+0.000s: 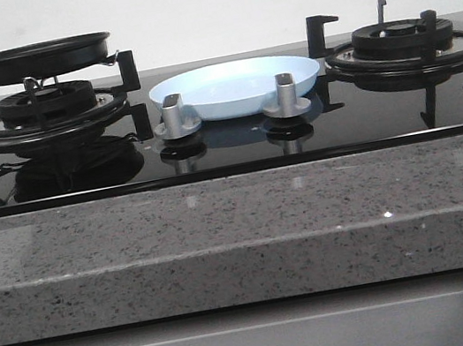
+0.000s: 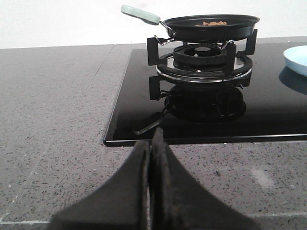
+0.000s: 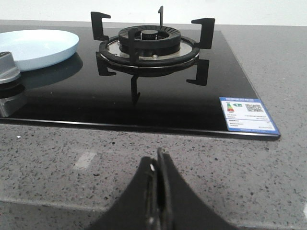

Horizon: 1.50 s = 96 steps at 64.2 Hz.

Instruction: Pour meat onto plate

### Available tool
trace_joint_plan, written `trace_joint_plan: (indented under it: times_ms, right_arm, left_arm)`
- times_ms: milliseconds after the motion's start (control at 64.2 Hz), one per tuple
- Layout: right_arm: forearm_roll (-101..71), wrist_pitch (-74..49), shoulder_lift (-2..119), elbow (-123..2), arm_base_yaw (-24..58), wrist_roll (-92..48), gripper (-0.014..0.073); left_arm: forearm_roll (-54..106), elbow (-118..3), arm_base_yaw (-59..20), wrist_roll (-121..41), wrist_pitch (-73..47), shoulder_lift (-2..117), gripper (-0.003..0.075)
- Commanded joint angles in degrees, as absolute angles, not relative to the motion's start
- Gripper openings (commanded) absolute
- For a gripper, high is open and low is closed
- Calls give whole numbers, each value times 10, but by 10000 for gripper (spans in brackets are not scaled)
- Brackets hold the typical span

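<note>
A: Left claw (image 2: 150, 191) clenched, empty, over grey worktop (image 2: 57, 120); right claw (image 3: 157, 196) likewise.
B: Meat (image 2: 214, 22) sits in black pan (image 2: 211, 28) on left burner. Plate (image 1: 236, 87) lies between burners.

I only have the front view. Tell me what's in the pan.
Observer: The left wrist view shows small orange-brown meat pieces in the pan.
Operator: Report both grippers.
Observer: The left gripper is shut, empty, over the counter short of the stove.
Operator: And the other.
Observer: The right gripper is shut too, empty, facing the bare burner; the plate has no meat on the part it sees.
</note>
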<state>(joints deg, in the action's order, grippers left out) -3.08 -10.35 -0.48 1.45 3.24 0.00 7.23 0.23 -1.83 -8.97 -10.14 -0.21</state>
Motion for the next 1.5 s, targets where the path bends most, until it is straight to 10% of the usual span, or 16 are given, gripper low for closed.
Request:
trace_joint_plan:
  times_ms: [0,1480]
  right_arm:
    - [-24,-60,-15,12,27,-4,-71]
    - [-24,-89,-9,-38,27,-4,-69]
  left_arm:
    - [79,5,-17,-87,-57,-12,-20]
    - [115,-72,-17,-87,-38,2,-20]
